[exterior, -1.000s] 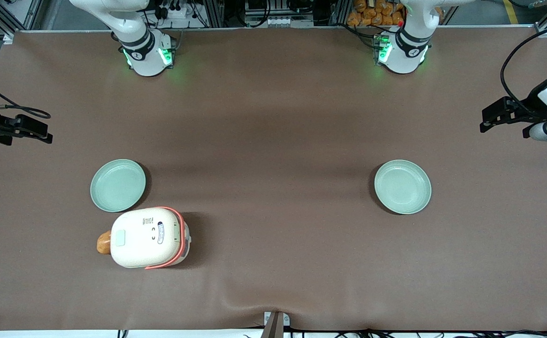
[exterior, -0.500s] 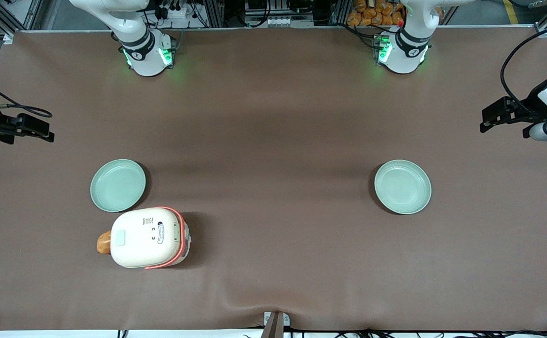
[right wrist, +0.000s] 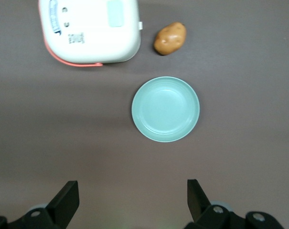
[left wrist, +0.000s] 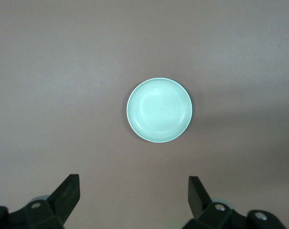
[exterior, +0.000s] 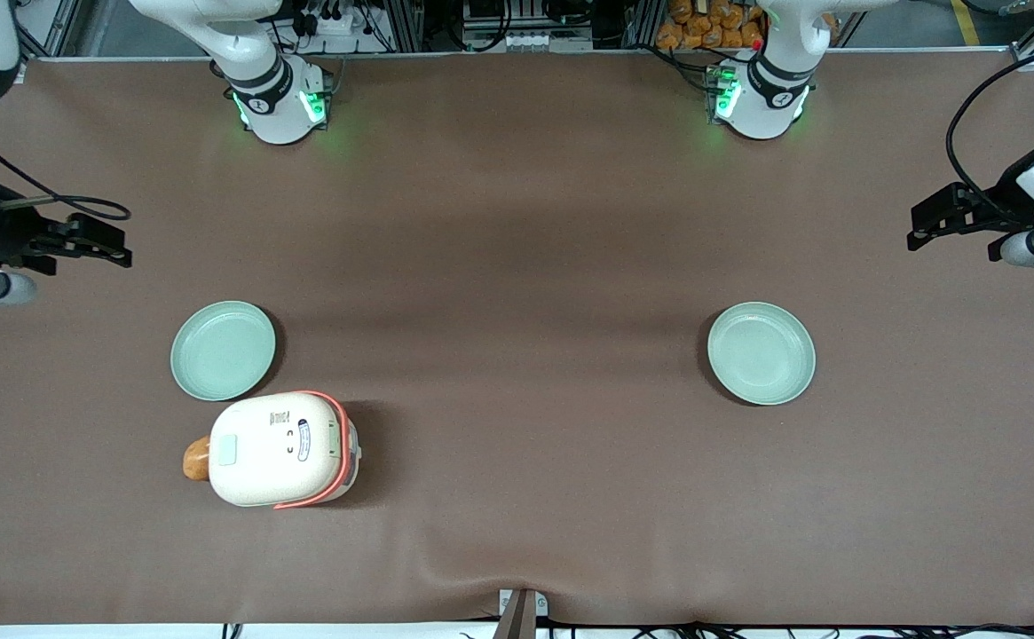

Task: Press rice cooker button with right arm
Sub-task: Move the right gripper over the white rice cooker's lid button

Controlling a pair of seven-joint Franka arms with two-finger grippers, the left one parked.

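The rice cooker (exterior: 281, 448) has a cream lid and an orange-red band handle, and stands on the brown table nearer the front camera than a green plate. Its button (exterior: 227, 449) is a pale rounded-square pad at the lid's end toward the working arm. My right arm's gripper (exterior: 117, 248) is open and empty at the working arm's end of the table. It is high above the cloth and farther from the front camera than the cooker. In the right wrist view the cooker (right wrist: 89, 31) and button (right wrist: 116, 13) show well away from the open gripper (right wrist: 131, 191).
A potato (exterior: 196, 459) lies just off the cooker's button end, also in the wrist view (right wrist: 170, 38). A green plate (exterior: 223, 350) lies beside the cooker, between it and the gripper in the wrist view (right wrist: 165, 109). A second plate (exterior: 761, 352) lies toward the parked arm's end.
My right gripper has moved a little inward over the table from its edge. The cooker, potato and plates have not moved.
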